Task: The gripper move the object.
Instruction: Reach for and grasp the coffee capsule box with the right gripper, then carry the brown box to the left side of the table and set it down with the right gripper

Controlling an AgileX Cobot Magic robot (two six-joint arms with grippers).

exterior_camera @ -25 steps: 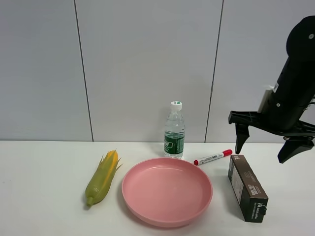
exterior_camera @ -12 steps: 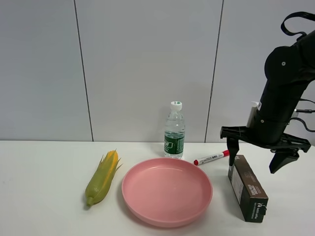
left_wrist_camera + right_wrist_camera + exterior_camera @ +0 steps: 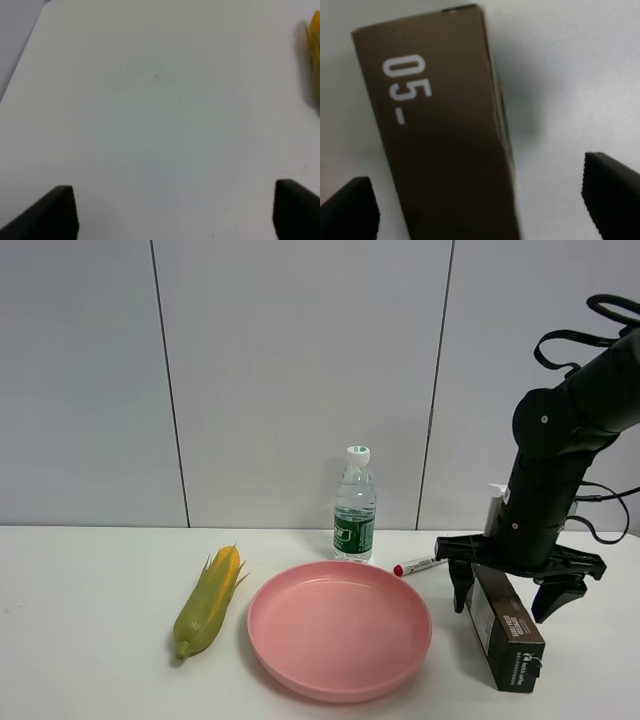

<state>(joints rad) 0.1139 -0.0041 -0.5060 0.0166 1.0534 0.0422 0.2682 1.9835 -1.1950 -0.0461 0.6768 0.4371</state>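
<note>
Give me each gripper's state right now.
Left gripper: open, holding nothing.
Right gripper: open, one finger on either side of the carton, not closed on it.

The right gripper (image 3: 502, 605) hides the far end of the carton (image 3: 512, 632) and one end of the marker (image 3: 417, 565), while the blurred corn cob (image 3: 315, 47) is cut off by the left wrist picture's edge.

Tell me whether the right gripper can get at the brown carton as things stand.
Probably yes: the right gripper, open, straddles the brown carton's far end, with nothing between them.
</note>
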